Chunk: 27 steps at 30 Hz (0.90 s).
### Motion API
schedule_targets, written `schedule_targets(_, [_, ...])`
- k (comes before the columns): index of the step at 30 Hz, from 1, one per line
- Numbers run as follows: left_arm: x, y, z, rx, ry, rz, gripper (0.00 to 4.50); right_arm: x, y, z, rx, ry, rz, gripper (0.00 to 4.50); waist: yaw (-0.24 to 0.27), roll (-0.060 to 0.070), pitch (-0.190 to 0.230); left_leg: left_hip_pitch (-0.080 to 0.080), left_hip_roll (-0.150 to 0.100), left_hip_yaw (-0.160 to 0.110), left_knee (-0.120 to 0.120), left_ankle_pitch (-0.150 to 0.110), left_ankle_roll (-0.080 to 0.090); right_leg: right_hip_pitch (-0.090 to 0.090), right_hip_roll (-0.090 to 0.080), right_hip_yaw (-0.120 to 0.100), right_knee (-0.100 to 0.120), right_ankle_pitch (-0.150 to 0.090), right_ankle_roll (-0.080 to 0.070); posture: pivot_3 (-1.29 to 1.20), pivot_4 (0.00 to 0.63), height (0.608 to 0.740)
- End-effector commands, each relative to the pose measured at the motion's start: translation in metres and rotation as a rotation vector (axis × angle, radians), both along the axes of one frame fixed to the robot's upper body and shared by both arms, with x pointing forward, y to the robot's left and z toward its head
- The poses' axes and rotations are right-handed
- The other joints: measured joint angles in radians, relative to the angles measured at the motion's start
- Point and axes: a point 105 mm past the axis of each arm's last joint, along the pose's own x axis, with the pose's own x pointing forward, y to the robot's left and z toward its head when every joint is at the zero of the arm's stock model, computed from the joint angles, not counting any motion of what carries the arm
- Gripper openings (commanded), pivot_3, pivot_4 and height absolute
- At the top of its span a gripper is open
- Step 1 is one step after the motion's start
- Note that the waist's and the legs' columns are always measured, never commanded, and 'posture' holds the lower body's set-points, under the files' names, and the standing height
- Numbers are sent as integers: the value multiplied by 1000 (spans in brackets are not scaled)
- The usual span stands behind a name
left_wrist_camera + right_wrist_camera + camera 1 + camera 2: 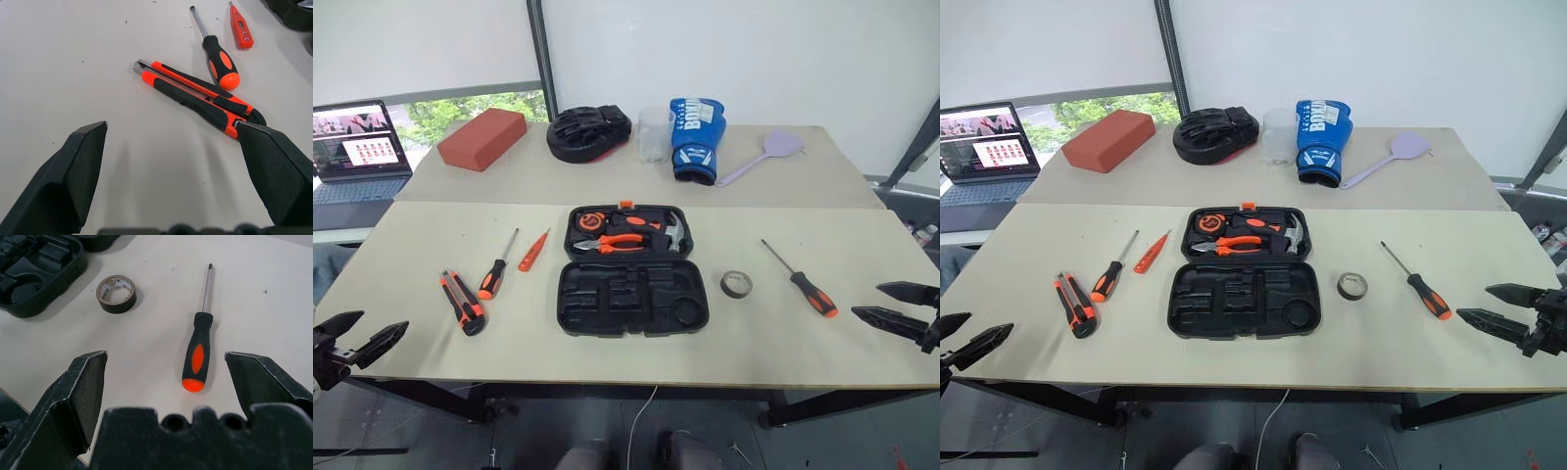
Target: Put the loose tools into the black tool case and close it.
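Rounded black plastic tool case lies open, moulded slots bare in one half only.

Table: smooth, matt, pale laminate-like surface. Tool case: black moulded plastic, slight sheen. 2 screwdrivers: bright metal shafts, black-and-orange rubbery handles. Utility knife: orange and black plastic, ribbed grip. Tape roll: dark, glossy outer face. Claw fingers: matt black.

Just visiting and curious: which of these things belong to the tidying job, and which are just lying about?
Job: open black plastic tool case; two black-and-orange screwdrivers; slim orange tester; orange-and-black utility knife; dark tape roll.

Lying about: red brick-shaped block; black mitt; blue boxing glove; lilac spatula; laptop.
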Motion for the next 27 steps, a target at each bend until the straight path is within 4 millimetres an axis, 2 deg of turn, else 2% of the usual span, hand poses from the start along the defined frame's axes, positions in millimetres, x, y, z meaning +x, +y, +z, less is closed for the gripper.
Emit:
schedule_targets(1, [4,-1,6,25,-17,-3,4500,-2,-5,12,-11,-65,-9,4461,0,0,0,0,0,0,0,0,0,0,0,0,0,0,0,0,150,740])
schedule_targets(4, [15,-9,7,14,4,5,4500,1,-6,16,-35,-89,-10,4461,2,0,0,0,0,0,0,0,0,1,0,0,0,0,0,0,150,740])
schedule_targets(8, [36,-27,14,32,34,-20,4500,13,11,29,-59,-133,43,4461,2,0,0,0,0,0,2,0,0,1,0,0,1,1,0,0,150,740])
schedule_targets(12, [59,-51,19,42,78,-89,4500,21,53,46,-24,-159,191,4461,0,0,0,1,0,0,3,1,-2,1,0,0,2,2,-1,0,150,740])
schedule_targets(15, [88,-67,23,6,126,-87,4500,16,113,53,-41,-176,413,4461,-1,0,0,1,0,0,2,2,-3,0,0,0,5,2,-1,0,150,740])
schedule_targets(19, [112,-76,20,-71,223,-23,4500,6,161,59,-38,-205,578,4461,-1,-2,1,0,0,-1,3,3,-5,-2,1,-1,9,2,-1,0,150,740])
schedule_targets(21, [120,-77,18,-98,248,2,4500,3,174,62,-18,-213,615,4461,-2,-2,1,0,-1,-1,4,3,-4,-2,1,-1,9,2,-1,0,150,740])
schedule_targets(24, [129,-75,4,-71,309,32,4500,3,192,70,7,-250,664,4461,-5,-3,1,0,-2,-1,7,3,-4,-3,1,-1,9,2,-1,0,150,740])
schedule_targets(27, [136,-75,-6,-56,345,38,4500,5,202,73,18,-267,678,4461,-7,-3,1,0,-2,-1,7,3,-4,-3,1,-1,9,2,-1,0,150,740])
